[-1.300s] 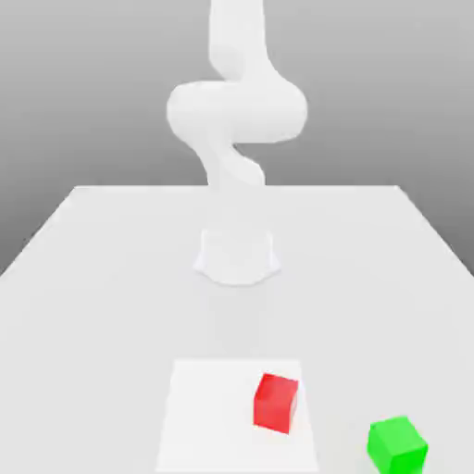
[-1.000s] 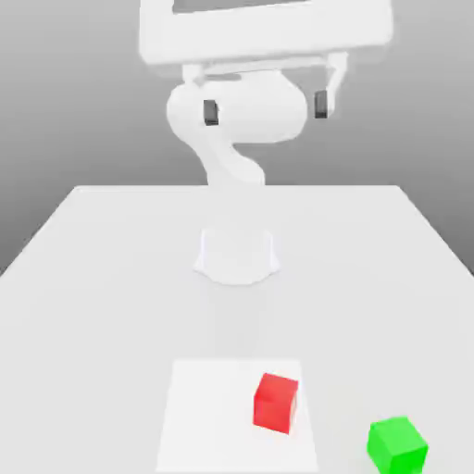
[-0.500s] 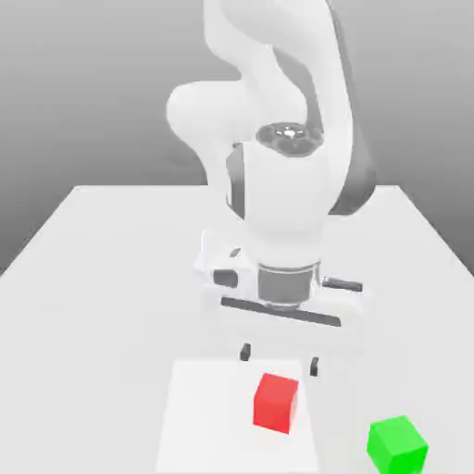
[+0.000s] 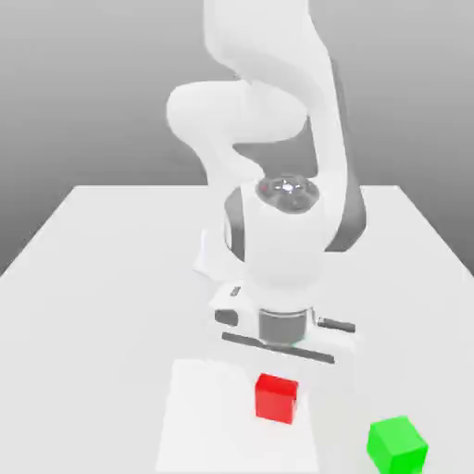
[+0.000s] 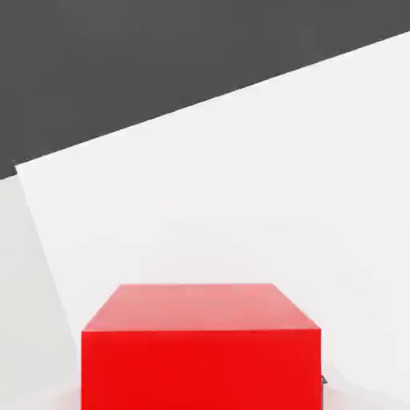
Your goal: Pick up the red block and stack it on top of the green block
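Unmarked red block [image 4: 276, 398], green block [image 4: 398, 443]

Your arm dropped in from above the table — wrist and gripper [image 4: 278, 370] sank lower over the red block [image 4: 277, 398] until the fingertips slipped out of sight behind it, and the block nudged up the white mat — slightly.

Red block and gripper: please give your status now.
Arm low over the red block, fingers not visible. Red block on the white mat, unlifted. Green block apart, toward exterior view's right, top bare. No obstruction.
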Robot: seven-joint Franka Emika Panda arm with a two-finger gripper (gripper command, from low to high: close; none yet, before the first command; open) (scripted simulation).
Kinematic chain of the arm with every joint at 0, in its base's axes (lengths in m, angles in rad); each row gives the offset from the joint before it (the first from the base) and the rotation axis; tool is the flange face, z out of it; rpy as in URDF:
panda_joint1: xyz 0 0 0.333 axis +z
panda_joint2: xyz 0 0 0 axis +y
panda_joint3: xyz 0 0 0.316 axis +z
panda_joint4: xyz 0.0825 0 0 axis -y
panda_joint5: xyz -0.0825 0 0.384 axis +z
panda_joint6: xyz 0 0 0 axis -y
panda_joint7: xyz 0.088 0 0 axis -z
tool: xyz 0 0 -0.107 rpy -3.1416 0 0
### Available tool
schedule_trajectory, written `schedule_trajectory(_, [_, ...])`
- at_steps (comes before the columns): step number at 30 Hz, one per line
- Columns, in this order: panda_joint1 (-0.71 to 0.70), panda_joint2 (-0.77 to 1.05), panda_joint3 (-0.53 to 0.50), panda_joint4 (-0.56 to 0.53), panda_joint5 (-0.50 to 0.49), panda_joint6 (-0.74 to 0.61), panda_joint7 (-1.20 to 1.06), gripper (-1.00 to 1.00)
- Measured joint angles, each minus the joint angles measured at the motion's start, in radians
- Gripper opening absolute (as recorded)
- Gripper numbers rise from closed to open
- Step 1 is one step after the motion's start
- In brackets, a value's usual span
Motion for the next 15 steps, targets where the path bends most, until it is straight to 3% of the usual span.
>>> schedule_trajectory(11, [0.082, 0.063, 0.161, 0.282, -0.053, -0.227, -0.442, -1.0])
schedule_trajectory(15, [0.112, 0.181, 0.151, 0.322, -0.114, -0.154, -0.457, -1.0])
